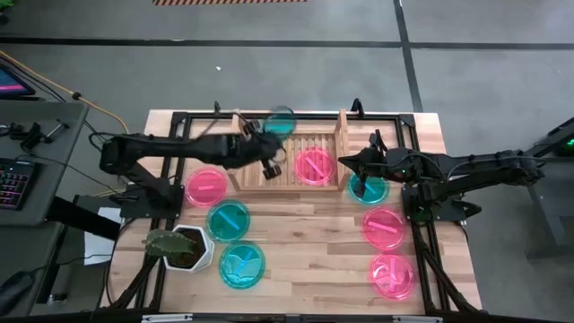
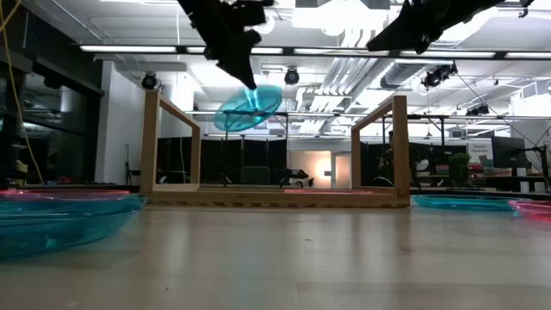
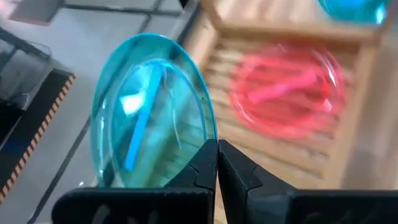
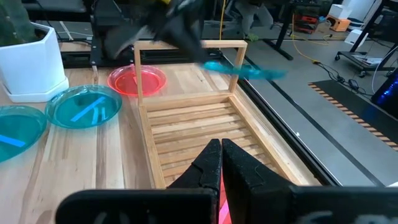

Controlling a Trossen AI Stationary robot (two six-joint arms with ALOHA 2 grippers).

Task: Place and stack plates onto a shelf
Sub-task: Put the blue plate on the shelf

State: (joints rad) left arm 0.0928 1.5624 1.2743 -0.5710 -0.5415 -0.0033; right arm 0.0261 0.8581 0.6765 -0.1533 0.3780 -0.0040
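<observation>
My left gripper is shut on a teal plate, held in the air above the far rail of the wooden shelf; in the low view this plate is tilted, high above the shelf. One pink plate lies flat on the shelf's slats. My right gripper is shut and hangs over the shelf's right end, above that pink plate, touching nothing. The remaining pink and teal plates lie flat on the table. My left gripper pinches the teal plate's rim between its two fingers. It comes from the table's left, slanting down. The plate is lifted clear of shelf and table and sits tilted beyond the fingertips.
On the table's left lie a pink plate and two teal plates. On its right lie a teal plate and two pink plates. A white plant pot stands near the left front corner.
</observation>
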